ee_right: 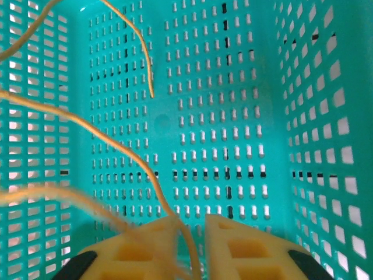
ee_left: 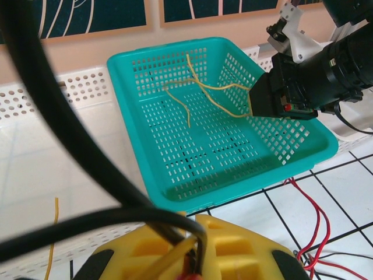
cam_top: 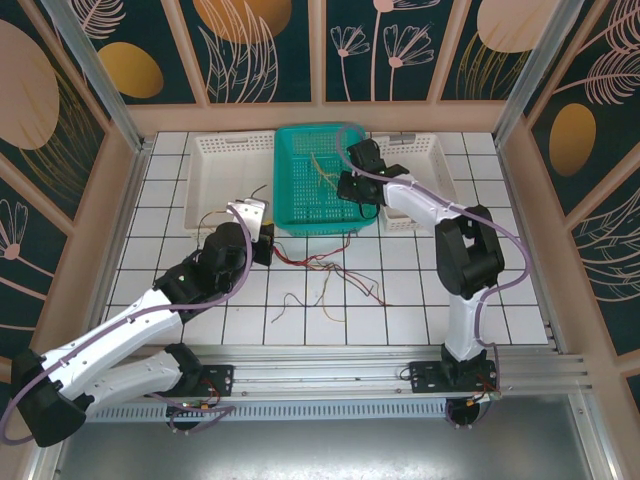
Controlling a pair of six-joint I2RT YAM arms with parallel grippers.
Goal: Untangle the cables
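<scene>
**Left gripper clenched on a bundle, right gripper barely parted in the teal basket**

Top external: the left gripper (cam_top: 265, 246) sits just outside the near-left corner of the teal basket (cam_top: 286, 222), jaws closed. A red cable (cam_top: 300, 262) trails from its tips to the loose cables (cam_top: 330, 290) lying on the table (cam_top: 450, 300) to its right. The right gripper (cam_top: 343, 187) hangs inside the basket, with a yellow-tan cable (cam_top: 322, 170) just ahead of its tips.

Left wrist: the left gripper (ee_left: 192, 248) pinches a black cable (ee_left: 58, 122), a yellow-tan strand and a trace of red between its yellow pads (ee_left: 239, 254). Ahead of it stands the basket (ee_left: 175, 192); there the right gripper (ee_left: 253, 102) meets one end of the yellow-tan cable (ee_left: 204, 87).

Right wrist: the right gripper (ee_right: 202, 233) has its pads a narrow slit apart, wider than the wire, so it is released rather than clamped. The yellow-tan cable (ee_right: 116, 146) runs down into that slit along the left pad's edge. The basket floor (ee_right: 233, 116) lies well below the tips.
</scene>
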